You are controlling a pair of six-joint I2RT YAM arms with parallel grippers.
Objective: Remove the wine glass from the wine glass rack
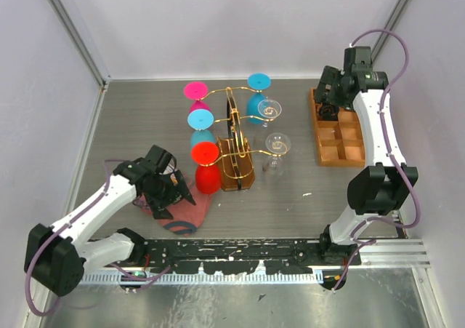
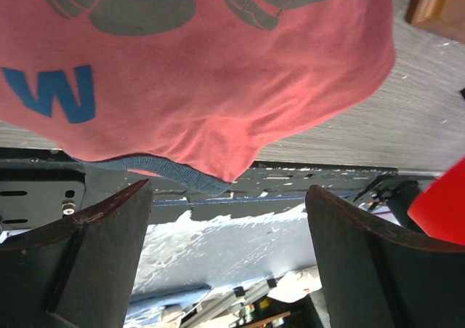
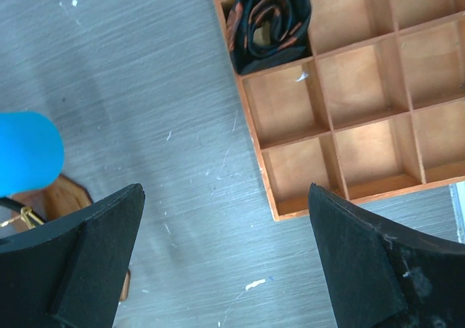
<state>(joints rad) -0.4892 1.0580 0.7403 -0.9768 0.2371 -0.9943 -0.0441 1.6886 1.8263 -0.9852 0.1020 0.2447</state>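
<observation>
- Short version: nothing's off the rack (image 1: 236,153) yet. Every glass I can see looks hooked on its wire arms, with the coloured ones on the left and far side and a couple of clear ones on the right.
- The red glass (image 1: 207,177) is at the near-left, right by the base, and it's closest to the left arm. I can't tell which glass is actually meant, but that'd be my guess.
- The left gripper (image 2: 227,219) is spread wide with nothing in it. It hovers over a red cloth (image 1: 185,215) on the table, just beside the red glass but not touching it.
- The right gripper (image 3: 225,219) is wide and empty too, over by the wooden tray (image 3: 251,124) and well apart from the rack. A blue glass (image 3: 25,153) only peeks in at the edge of its view.
- So basically it's all left to do: reach a glass, close on it, slide it clear of the wire arm, set it down.
</observation>
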